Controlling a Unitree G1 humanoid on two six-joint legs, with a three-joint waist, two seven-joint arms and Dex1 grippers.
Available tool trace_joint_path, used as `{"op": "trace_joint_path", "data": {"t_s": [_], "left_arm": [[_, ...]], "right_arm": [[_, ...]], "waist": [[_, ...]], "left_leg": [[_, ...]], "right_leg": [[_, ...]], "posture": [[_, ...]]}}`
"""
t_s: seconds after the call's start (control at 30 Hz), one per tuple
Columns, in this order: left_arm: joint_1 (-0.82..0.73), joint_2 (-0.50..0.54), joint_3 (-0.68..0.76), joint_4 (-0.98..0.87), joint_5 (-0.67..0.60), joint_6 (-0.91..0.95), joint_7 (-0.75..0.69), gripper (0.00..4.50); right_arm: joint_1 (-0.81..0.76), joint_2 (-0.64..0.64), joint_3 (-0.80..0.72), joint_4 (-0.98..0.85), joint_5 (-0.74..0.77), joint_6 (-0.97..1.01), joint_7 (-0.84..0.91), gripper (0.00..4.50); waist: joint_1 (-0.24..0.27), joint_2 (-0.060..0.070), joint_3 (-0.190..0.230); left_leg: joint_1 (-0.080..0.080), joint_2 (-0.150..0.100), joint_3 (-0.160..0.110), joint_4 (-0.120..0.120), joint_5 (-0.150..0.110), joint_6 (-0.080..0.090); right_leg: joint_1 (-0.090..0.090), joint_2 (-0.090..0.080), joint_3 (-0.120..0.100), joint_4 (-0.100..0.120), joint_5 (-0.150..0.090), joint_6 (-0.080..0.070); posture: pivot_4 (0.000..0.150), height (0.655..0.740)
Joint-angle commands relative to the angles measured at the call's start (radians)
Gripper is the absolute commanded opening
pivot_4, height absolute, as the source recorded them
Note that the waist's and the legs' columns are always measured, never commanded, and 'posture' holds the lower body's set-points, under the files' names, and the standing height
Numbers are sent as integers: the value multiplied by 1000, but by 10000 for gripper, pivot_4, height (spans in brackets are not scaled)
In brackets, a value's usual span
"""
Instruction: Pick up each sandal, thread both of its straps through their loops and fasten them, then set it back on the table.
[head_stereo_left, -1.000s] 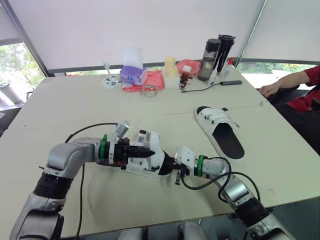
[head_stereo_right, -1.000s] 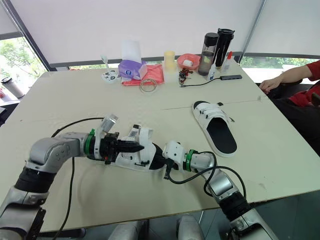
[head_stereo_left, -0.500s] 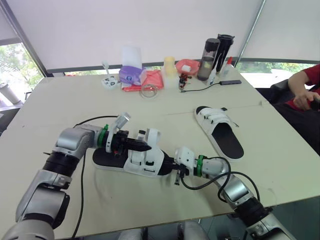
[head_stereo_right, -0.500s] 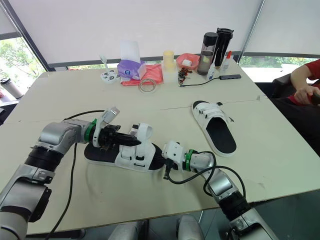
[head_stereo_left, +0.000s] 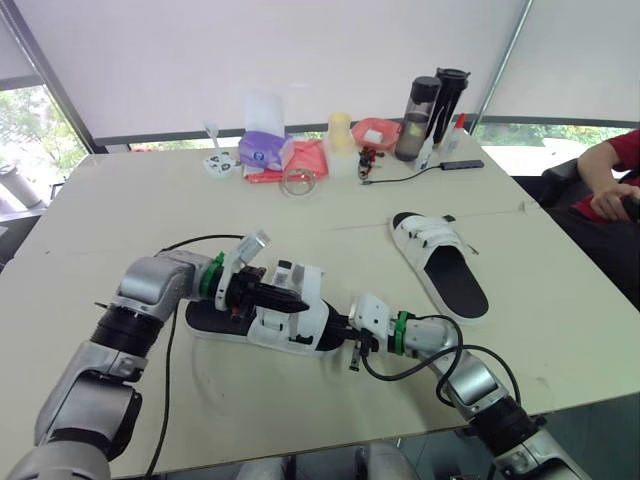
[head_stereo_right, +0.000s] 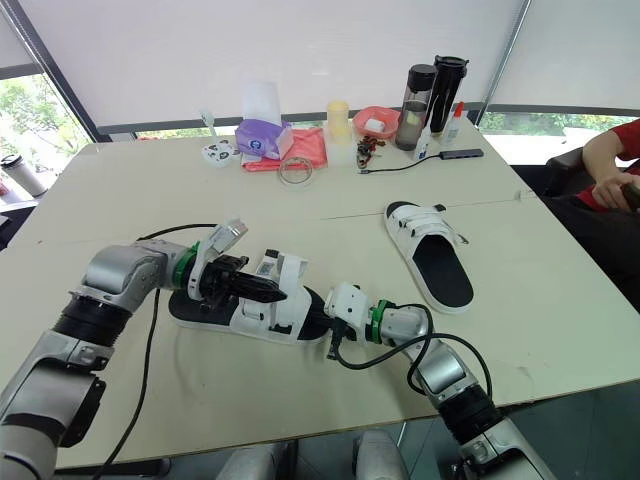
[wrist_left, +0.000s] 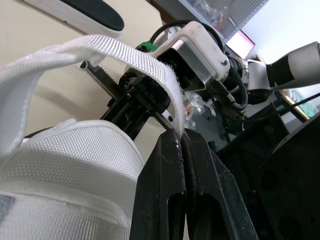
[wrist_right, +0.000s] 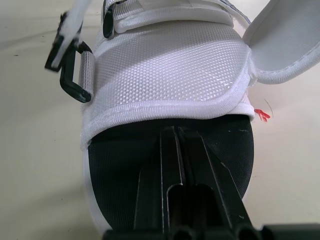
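Note:
A white sandal with a black sole (head_stereo_left: 262, 322) lies on the table near the front. My left gripper (head_stereo_left: 298, 303) hovers over its upper, shut on the end of a white woven strap (wrist_left: 150, 65) that arches up from the sandal. At the sandal's toe, my right gripper (head_stereo_left: 336, 328) is shut on the black sole (wrist_right: 125, 165), with a black loop (wrist_right: 75, 75) hanging off the side of the upper. The second white sandal (head_stereo_left: 440, 262) rests flat to the right with its straps across it.
Along the far edge stand two dark bottles (head_stereo_left: 432, 102), a red bowl (head_stereo_left: 376, 132), a yellow cup (head_stereo_left: 341, 131), a purple tissue pack (head_stereo_left: 264, 150) and a black cable (head_stereo_left: 410, 176). A person in a red sleeve (head_stereo_left: 612, 180) sits at the right edge.
My left gripper has turned a little in place. The sandal still lies flat on the table. The person's arm has pulled back from the table.

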Motion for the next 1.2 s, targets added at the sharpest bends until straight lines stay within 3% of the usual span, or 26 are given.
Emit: {"op": "trace_joint_path", "data": {"t_s": [0.03,0.7,1.2], "left_arm": [[-8,-1,13,-12,10,-23,4,694],[-55,-16,30,98,46,-57,-17,694],[-19,4,27,26,27,-8,-32,694]], "right_arm": [[65,-41,36,150,-108,114,-35,0],[68,-41,37,148,-110,117,-41,0],[63,-40,37,156,-111,114,-41,0]], "waist": [[0,0,0],[0,0,0],[0,-1,0]], "left_leg": [[0,0,0,0,0,0],[0,0,0,0,0,0],[0,0,0,0,0,0]], "right_leg": [[0,0,0,0,0,0],[0,0,0,0,0,0],[0,0,0,0,0,0]], "posture": [[1500,7400],[1500,7400],[1500,7400]]}}
